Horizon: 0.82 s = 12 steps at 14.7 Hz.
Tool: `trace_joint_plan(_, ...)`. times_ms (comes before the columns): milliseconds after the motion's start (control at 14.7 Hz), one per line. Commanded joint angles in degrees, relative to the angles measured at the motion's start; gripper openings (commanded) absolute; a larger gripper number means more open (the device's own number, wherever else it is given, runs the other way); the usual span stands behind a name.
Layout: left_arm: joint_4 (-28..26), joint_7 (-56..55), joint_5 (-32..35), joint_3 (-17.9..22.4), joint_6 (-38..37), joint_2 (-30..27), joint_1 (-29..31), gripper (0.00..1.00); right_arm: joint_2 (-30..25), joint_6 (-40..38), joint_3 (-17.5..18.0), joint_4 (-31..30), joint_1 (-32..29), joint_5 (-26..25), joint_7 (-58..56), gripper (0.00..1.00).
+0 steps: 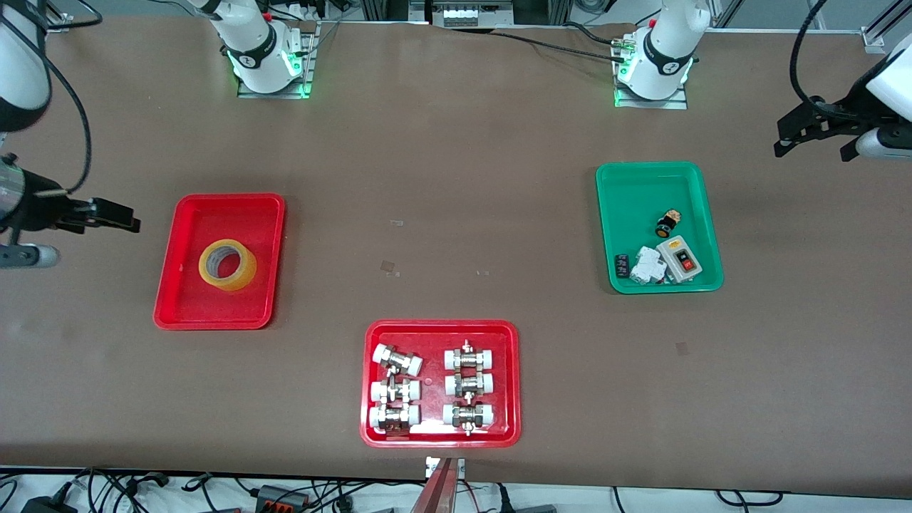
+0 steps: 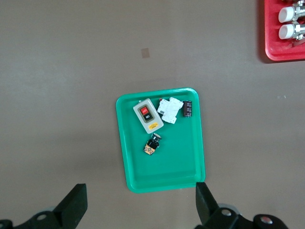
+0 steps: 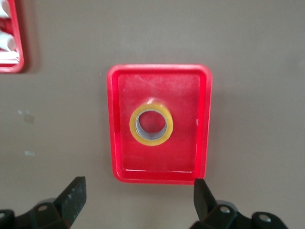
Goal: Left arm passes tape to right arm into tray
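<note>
- A green tray [image 1: 645,187] sits on the brown desk [image 1: 456,178], toward the left arm's end.
- In the tray: a grey switch box [image 1: 678,259] with a red and a black button, touching a white breaker-like part [image 1: 647,267]; a small black component [image 1: 621,266] just beside that; a round black push-button [image 1: 667,225] lying apart from them, farther from the front camera.
- A red tray [image 1: 440,438] lies near the desk's front edge, holding six metal pipe fittings [image 1: 468,387] with white caps, in two columns of three.
- Small bits of tape [image 1: 388,267] are stuck on the desk between the trays.
</note>
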Motion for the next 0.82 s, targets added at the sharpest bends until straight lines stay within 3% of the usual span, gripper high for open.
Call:
trace_joint_plan(0, 2.6, 0.6, 1.1, 0.8, -0.7, 1.9, -0.5, 1.0, 0.5, -1.6, 0.1, 3.4, 0.0, -1.2, 1.7, 1.0)
trace_joint_plan(205, 7.0, 0.5, 1.2, 0.7, -0.7, 5.1, -0.4, 1.0, 0.6, 1.8, 0.2, 3.6, 0.2, -2.5, 1.6, 1.0)
trace_joint_plan(409, 7.5, 0.5, 1.2, 0.7, -0.8, 5.2, -0.4, 1.0, -0.4, 4.8, -0.8, 2.9, 2.2, -2.8, 1.4, 1.0)
trace_joint_plan(614, 7.5, -0.2, 1.0, 0.6, -1.0, 5.6, -0.6, 1.0, -1.6, 6.0, -5.5, 1.5, 7.0, -2.9, 1.9, 1.0)
trace_joint_plan(750, 7.5, -0.2, 1.0, 0.3, -1.2, 5.6, -0.6, 1.0, -2.3, 6.8, -5.8, 0.7, 6.7, -2.9, 1.3, 1.0)
